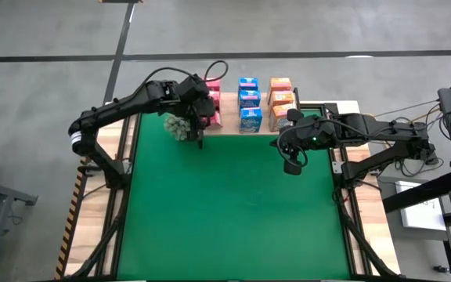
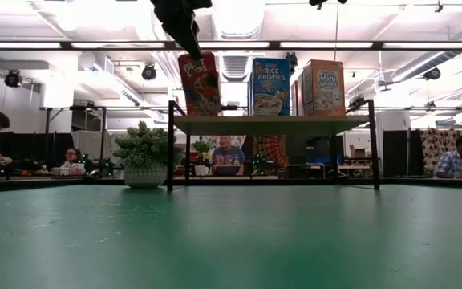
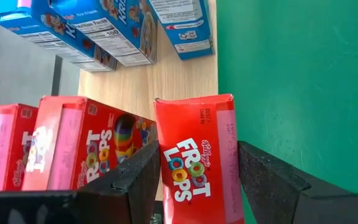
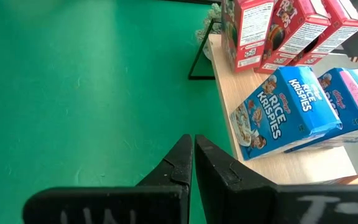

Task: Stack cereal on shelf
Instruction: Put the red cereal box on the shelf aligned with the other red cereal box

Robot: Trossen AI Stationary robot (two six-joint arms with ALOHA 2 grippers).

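Nine printed cardboard cereal boxes on the light wooden shelf [image 3: 179, 74]: pink-red, blue and orange rows. Front pink-red box [image 3: 199, 163] at the shelf's edge, pinched by the left gripper [image 3: 199, 180]. Right gripper [image 4: 193, 163], fingers pressed together, over bare green mat [image 4: 79, 93].

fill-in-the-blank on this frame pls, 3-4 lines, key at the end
1. The left gripper holds a red cardboard Froot Loops box at the shelf's ____ edge.
2. The right gripper hangs over the green mat with its fingers ____.
3. The middle row on the light wooden shelf holds ____ Rice Krispies boxes.
4. The green spiky plant ball sits nearest the ____ arm.

Missing words: front; shut; blue; left
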